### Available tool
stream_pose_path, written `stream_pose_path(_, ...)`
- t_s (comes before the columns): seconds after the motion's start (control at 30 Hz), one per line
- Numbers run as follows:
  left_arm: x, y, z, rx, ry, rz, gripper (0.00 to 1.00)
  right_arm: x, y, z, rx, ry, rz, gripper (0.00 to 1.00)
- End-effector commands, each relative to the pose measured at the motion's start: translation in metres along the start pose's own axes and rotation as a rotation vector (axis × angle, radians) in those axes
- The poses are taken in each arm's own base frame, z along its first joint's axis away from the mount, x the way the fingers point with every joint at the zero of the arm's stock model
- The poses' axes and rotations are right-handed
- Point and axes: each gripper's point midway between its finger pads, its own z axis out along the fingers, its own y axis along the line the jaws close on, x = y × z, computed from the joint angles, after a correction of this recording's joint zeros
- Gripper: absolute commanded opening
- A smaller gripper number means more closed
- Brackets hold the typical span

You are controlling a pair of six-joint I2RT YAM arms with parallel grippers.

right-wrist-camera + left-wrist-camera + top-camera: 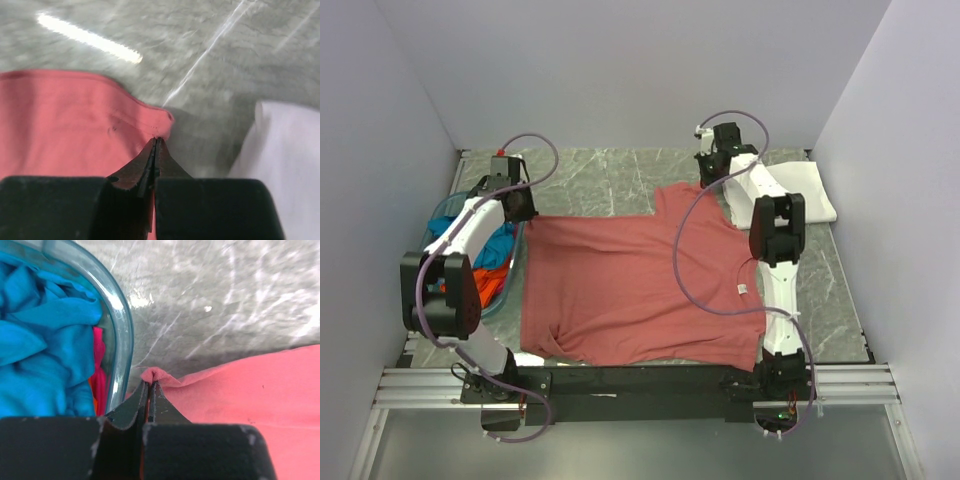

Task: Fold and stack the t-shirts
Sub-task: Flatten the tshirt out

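Note:
The dusty-red t-shirt lies spread on the table, its white neck label at the right. My left gripper is shut on the shirt's far left corner, next to the basket. My right gripper is shut on the far right sleeve corner. A folded white t-shirt lies at the far right; it also shows in the right wrist view. Teal-blue and orange shirts sit in the basket.
The translucent blue plastic basket stands at the left edge, touching the red shirt's left side. Grey marbled tabletop lies bare behind the shirt. White walls close in on the left, back and right.

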Motion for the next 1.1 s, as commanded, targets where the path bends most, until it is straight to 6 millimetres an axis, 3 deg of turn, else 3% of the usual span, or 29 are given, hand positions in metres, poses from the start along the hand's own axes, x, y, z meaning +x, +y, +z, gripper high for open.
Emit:
stream_pose_path(0.0,-0.040,-0.009,-0.040,0.056,-0.151,-0.028,0.00,-0.087,0.011,-0.102,-0.003,-0.272,-0.045,0.00)
stream_pose_path(0.1,-0.048,-0.013,-0.062,0.090,-0.202,-0.037,0.00,-0.082,0.024,-0.127,-0.018,-0.281,-0.056,0.00)
stream_pose_path(0.13,-0.047,-0.014,-0.066,0.099,-0.209,-0.043,0.00,-0.091,0.028,-0.154,-0.009,-0.321,-0.071,0.00)
stream_pose_path(0.17,-0.048,-0.015,-0.072,0.108,-0.221,-0.045,0.00,-0.085,0.033,-0.159,-0.009,-0.315,-0.081,0.00)
stream_pose_path(0.2,-0.052,-0.016,-0.084,0.122,-0.252,-0.053,0.00,-0.093,0.037,-0.187,0.001,-0.359,-0.100,0.00)
stream_pose_path(0.27,-0.056,-0.017,-0.097,0.137,-0.280,-0.058,0.00,-0.091,0.044,-0.206,0.005,-0.371,-0.113,0.00)
stream_pose_path(0.3,-0.065,-0.020,-0.114,0.157,-0.325,-0.059,0.00,-0.097,0.047,-0.235,0.018,-0.410,-0.123,0.00)
stream_pose_path(0.37,-0.077,-0.024,-0.137,0.193,-0.391,-0.066,0.00,-0.102,0.050,-0.265,0.035,-0.453,-0.144,0.00)
stream_pose_path(0.4,-0.086,-0.029,-0.160,0.234,-0.449,-0.070,0.00,-0.106,0.052,-0.298,0.057,-0.494,-0.154,0.00)
stream_pose_path(0.53,-0.121,-0.047,-0.249,0.385,-0.674,-0.076,0.00,-0.112,0.060,-0.392,0.124,-0.625,-0.212,0.00)
stream_pose_path(0.67,-0.138,-0.058,-0.357,0.542,-0.900,-0.074,0.00,-0.114,0.074,-0.508,0.197,-0.816,-0.272,0.00)
stream_pose_path(0.7,-0.145,-0.059,-0.392,0.580,-0.976,-0.076,0.00,-0.107,0.079,-0.540,0.215,-0.865,-0.281,0.00)
stream_pose_path(0.73,-0.145,-0.060,-0.414,0.610,-1.021,-0.072,0.00,-0.105,0.082,-0.563,0.231,-0.909,-0.286,0.00)
stream_pose_path(0.77,-0.142,-0.058,-0.443,0.637,-1.082,-0.071,0.00,-0.104,0.086,-0.603,0.263,-0.992,-0.291,0.00)
stream_pose_path(0.8,-0.142,-0.058,-0.478,0.674,-1.149,-0.074,0.00,-0.096,0.091,-0.632,0.284,-1.047,-0.292,0.00)
stream_pose_path(0.87,-0.136,-0.054,-0.525,0.719,-1.248,-0.072,0.00,-0.085,0.096,-0.685,0.335,-1.164,-0.291,0.00)
stream_pose_path(0.9,-0.132,-0.051,-0.557,0.751,-1.309,-0.073,0.01,-0.072,0.102,-0.721,0.365,-1.260,-0.299,0.00)
stream_pose_path(1.0,-0.116,-0.045,-0.616,0.813,-1.423,-0.072,0.01,-0.045,0.110,-0.782,0.444,-1.394,-0.297,0.00)
stream_pose_path(1.07,-0.105,-0.042,-0.641,0.840,-1.472,-0.065,0.01,-0.028,0.115,-0.815,0.499,-1.472,-0.298,0.00)
